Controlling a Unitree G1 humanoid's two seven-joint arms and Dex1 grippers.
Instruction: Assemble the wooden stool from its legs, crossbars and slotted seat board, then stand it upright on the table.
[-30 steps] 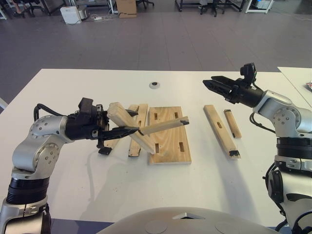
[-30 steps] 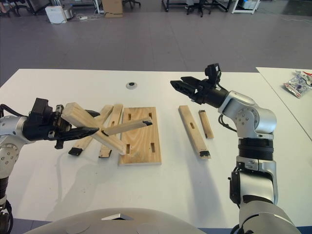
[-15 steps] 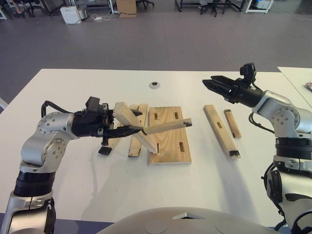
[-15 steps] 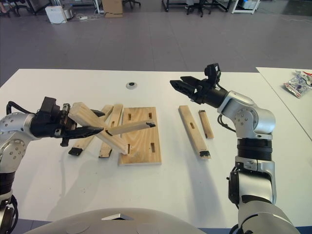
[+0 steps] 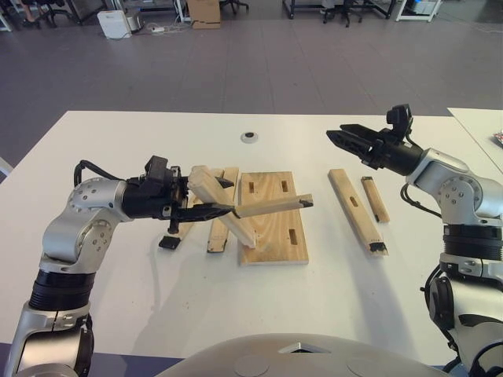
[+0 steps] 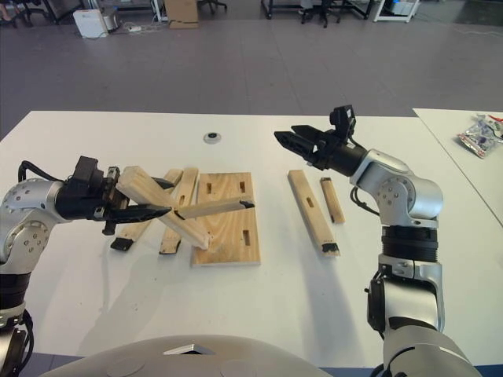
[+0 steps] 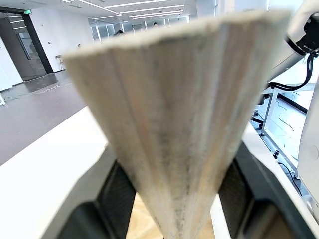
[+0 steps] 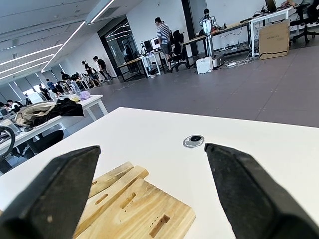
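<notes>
My left gripper (image 5: pixel 222 196) is shut on a wooden leg (image 5: pixel 228 216) and holds it slanted, with its lower end at the front-left slot of the seat board (image 5: pixel 273 238). A crossbar (image 5: pixel 275 206) sticks out of that leg and reaches over the board. In the left wrist view the leg's end (image 7: pixel 174 114) sits between my dark fingers (image 7: pixel 117 199). My right gripper (image 5: pixel 336 139) hangs open in the air over the table's back right, with nothing in it. Below it lie another leg (image 5: pixel 356 210) and a short crossbar (image 5: pixel 375 199). The right wrist view looks across the board (image 8: pixel 144 211).
Two more wooden pieces (image 5: pixel 222 206) lie side by side left of the board, partly under the held leg; one shows a black foot (image 5: pixel 167 242). A round grommet (image 5: pixel 249 137) sits in the tabletop behind the board. The front of the white table is bare.
My left arm has carried the leg with its crossbar a little to the right, toward the board, and its elbow has risen. The right gripper has barely moved.
</notes>
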